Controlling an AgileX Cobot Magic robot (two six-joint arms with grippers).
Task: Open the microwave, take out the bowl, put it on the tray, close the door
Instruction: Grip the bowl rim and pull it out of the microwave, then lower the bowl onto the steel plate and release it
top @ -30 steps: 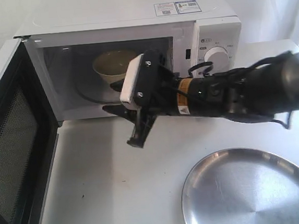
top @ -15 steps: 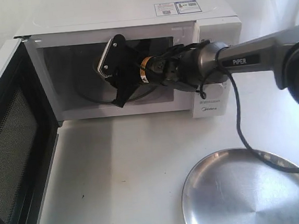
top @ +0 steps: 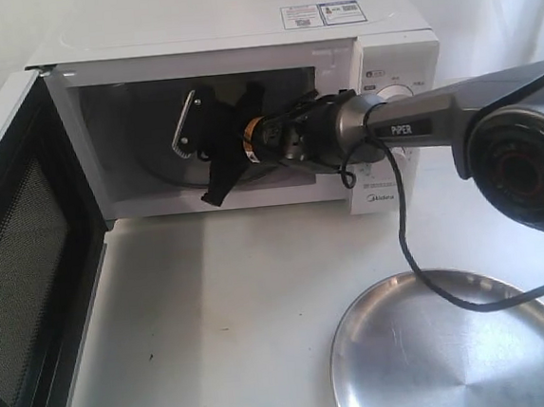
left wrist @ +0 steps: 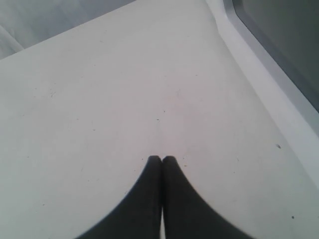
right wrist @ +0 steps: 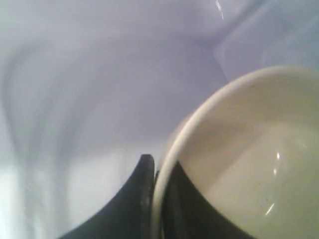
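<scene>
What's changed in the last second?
The right hand moved from in front of the microwave into its cavity, and its fingers now pinch the bowl by its rim. The door stayed open, the tray unmoved, the left hand shut over the table.

White boxy microwave (top: 238, 35); dark dotted mesh across the open door (top: 20, 268); brushed-silver round steel tray (top: 458, 363); cream-white round ceramic bowl (right wrist: 249, 159) (glossy inside).

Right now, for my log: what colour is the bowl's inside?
Pale cream, glossy; right wrist view shows the bowl best.
</scene>
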